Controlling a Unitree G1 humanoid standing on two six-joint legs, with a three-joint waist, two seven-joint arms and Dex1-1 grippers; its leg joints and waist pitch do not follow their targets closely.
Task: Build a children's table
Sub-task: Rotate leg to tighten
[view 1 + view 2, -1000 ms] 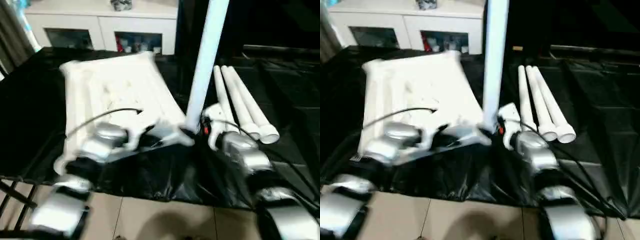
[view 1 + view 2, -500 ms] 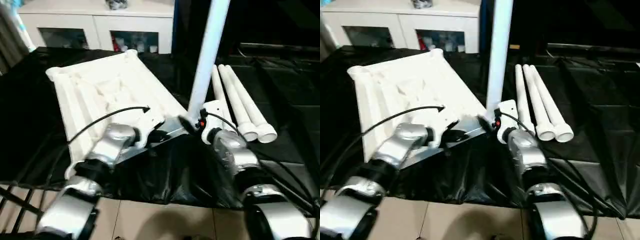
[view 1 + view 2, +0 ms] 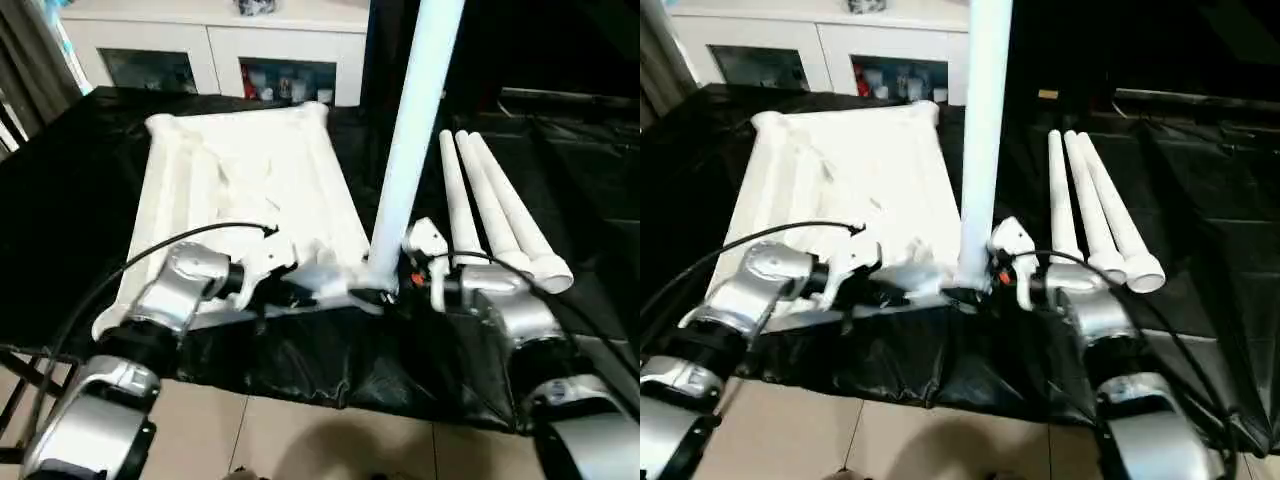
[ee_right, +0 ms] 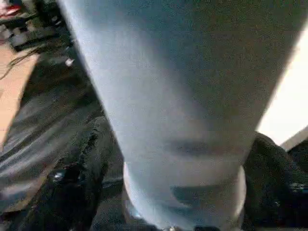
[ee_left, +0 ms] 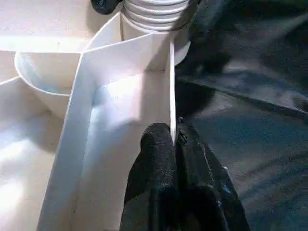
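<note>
Progress looks early: right end effector (image 4: 180,211) clamps one upright leg (image 3: 410,140) in the tabletop (image 3: 245,190) corner socket, left end effector (image 5: 175,139) pinches its rim, three legs (image 3: 495,205) lie unused.

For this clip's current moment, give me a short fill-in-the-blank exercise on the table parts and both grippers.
1. The tabletop lies with its ribbed underside facing ____.
2. The number of spare legs lying side by side on the black sheet is ____.
3. The right gripper is shut on the ____ leg at the tabletop's near corner.
4. The left gripper pinches the tabletop's thin ____.

Missing words: up; three; upright; rim
</note>
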